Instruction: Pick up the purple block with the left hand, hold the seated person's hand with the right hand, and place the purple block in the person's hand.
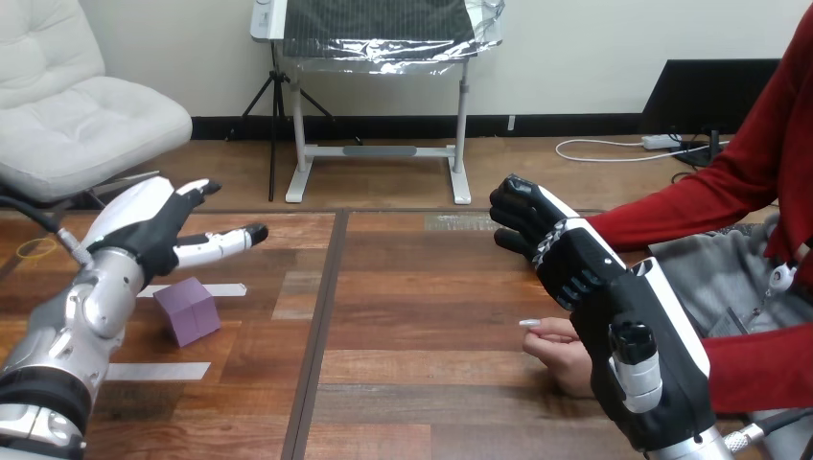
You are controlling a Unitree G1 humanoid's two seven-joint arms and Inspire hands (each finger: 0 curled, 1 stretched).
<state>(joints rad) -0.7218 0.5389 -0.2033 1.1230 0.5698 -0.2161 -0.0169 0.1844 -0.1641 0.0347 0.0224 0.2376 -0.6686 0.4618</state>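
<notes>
Two robot hands show on my feed over the brown wooden plank table, and neither one has the task's thing. The left hand hangs above the table's left part, released, its fingers stretched out straight toward the middle and its thumb raised, grasping nothing. The small purple cube block lies flat on the table just under that hand as I see it, apart from the fingers and untouched. It sits between two strips of white tape, one near its top edge and one nearer to me. The right hand is lifted over the table's right part with its palm turned to me, and its fingers are open and extended, with nothing in them that I can see. The person's hand, coming from a red sleeve at the view's right, rests on the table low beside that hand and is partly hidden behind it. I cannot tell whether the two touch.
</notes>
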